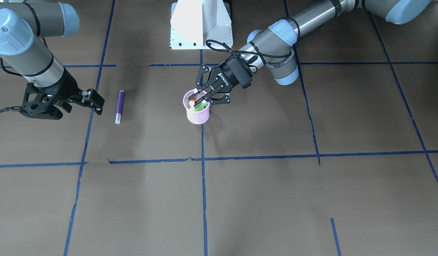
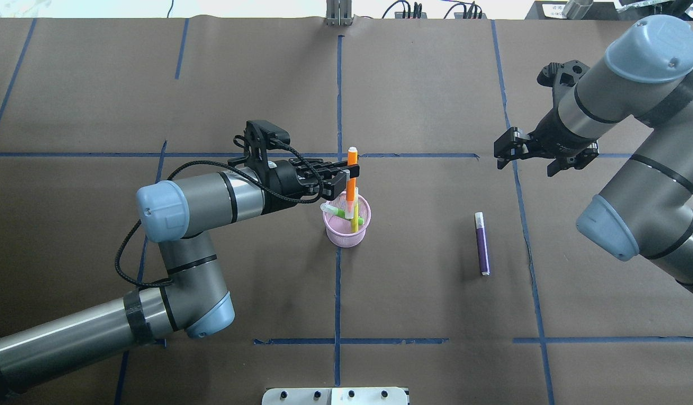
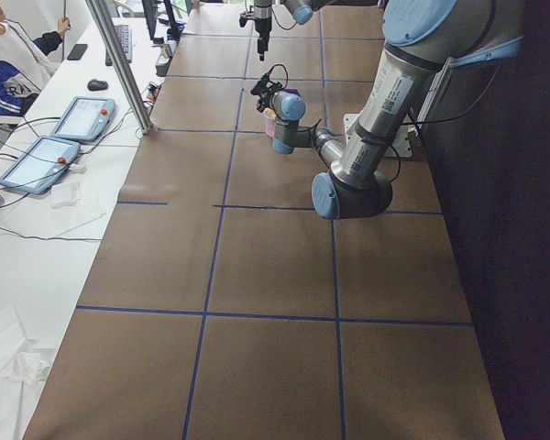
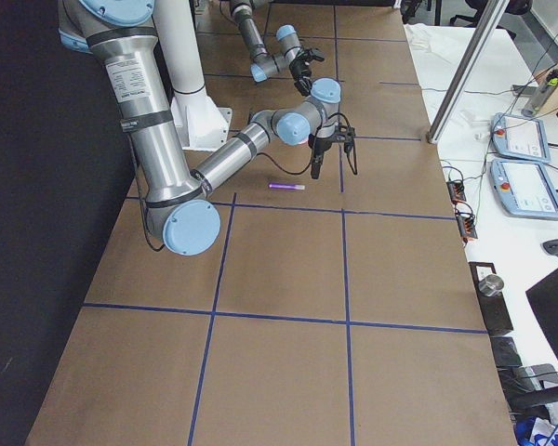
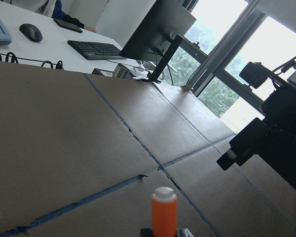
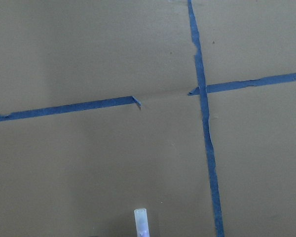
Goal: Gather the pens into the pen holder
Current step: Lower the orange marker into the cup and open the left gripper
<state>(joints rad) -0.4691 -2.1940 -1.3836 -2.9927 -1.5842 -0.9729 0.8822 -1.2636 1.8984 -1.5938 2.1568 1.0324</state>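
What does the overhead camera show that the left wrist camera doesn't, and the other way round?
Only the overhead view shows the pen holder with the green pen in it, the purple pen lying on the table apart from it, and the left gripper clamped on the orange pen, upright at the holder's mouth. Only the left wrist view shows the monitor, keyboard and mouse on a white desk, plus windows. Both show the orange pen's pale cap end and the brown table with blue tape lines.
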